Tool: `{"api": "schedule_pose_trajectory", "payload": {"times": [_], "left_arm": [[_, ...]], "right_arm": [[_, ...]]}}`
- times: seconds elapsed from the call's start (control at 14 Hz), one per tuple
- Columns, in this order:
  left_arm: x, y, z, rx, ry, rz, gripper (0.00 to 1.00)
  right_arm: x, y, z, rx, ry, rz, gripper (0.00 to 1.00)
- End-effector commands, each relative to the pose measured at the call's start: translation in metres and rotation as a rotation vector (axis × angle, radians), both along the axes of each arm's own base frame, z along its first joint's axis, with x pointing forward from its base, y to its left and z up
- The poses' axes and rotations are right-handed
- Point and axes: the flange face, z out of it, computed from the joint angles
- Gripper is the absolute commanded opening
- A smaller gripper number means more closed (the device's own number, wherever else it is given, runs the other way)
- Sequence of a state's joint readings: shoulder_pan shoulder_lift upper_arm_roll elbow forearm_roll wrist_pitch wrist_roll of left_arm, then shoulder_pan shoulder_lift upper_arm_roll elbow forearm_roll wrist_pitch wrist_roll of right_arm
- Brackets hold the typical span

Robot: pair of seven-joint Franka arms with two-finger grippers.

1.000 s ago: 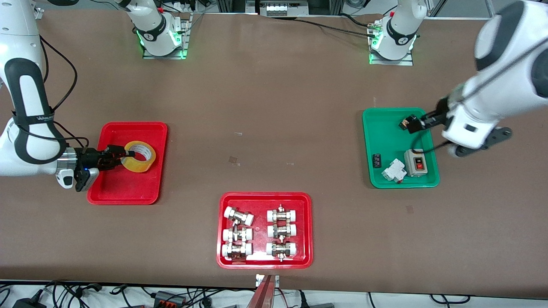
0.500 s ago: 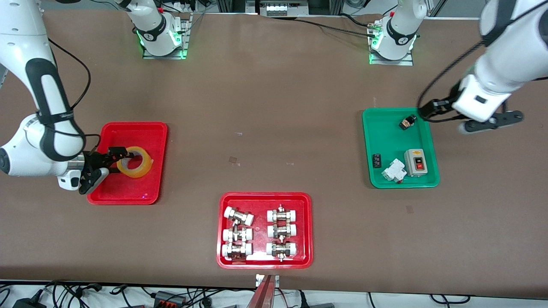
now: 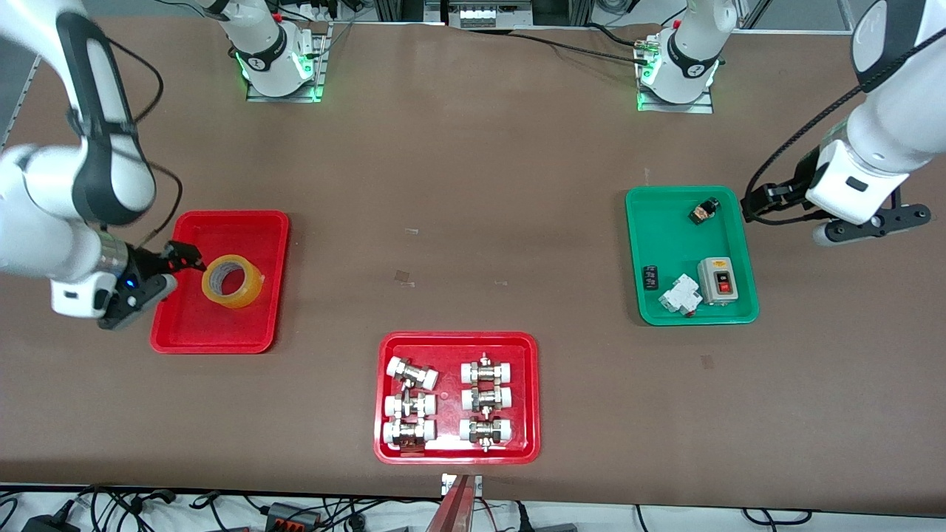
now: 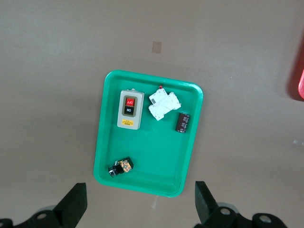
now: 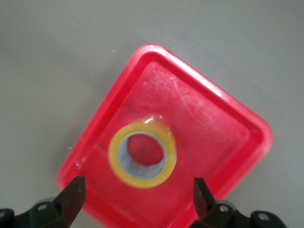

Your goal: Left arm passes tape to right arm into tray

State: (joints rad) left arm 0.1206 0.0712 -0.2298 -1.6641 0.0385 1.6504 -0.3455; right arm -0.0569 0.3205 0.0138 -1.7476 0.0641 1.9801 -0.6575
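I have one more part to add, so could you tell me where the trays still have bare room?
The plain glossy red tray is bare nearer the camera than the yellowish tape roll. The green tray is bare mid-floor, between its small black part and grey switch box. The red tray of white-capped fittings is crowded.

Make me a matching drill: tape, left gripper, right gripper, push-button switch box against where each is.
1. tape
2. left gripper
3. right gripper
4. push-button switch box

a. in the green tray
b. open, by that tray's rim toward the left arm's end
c. flat in the plain red tray
d. open over that tray's edge, beside the roll

Pairs: 1-c, 2-b, 3-d, 4-a
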Motion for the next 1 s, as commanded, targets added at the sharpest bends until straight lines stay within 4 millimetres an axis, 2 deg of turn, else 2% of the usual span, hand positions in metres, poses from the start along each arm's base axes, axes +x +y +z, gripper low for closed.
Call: {"api": "schedule_pose_trajectory", "payload": {"times": [0.0, 0.21, 0.29, 0.5, 0.71, 0.93], "left_arm": [[0.016, 0.014, 0.020, -0.005, 0.032, 0.014, 1.00], [-0.008, -0.002, 0.033, 0.013, 0.078, 0.003, 1.00], [-0.013, 0.000, 0.024, 0.000, 0.093, -0.011, 1.00], [-0.016, 0.010, 0.028, -0.024, 0.017, -0.073, 1.00], [-0.040, 0.007, 0.014, -0.003, -0.004, -0.080, 1.00], [-0.036, 0.007, 0.018, 0.004, -0.026, -0.081, 1.00]], "right_arm": [[-0.036, 0.022, 0.059, -0.060, 0.014, -0.155, 1.00], [-0.068, 0.051, 0.124, -0.129, 0.001, -0.332, 1.00], [-0.076, 0.056, 0.140, -0.133, -0.007, -0.376, 1.00], [-0.099, 0.053, 0.182, -0.125, -0.033, -0.410, 1.00], [-0.101, 0.049, 0.220, -0.126, -0.020, -0.460, 1.00], [-0.090, 0.047, 0.243, -0.158, -0.044, -0.522, 1.00]]}}
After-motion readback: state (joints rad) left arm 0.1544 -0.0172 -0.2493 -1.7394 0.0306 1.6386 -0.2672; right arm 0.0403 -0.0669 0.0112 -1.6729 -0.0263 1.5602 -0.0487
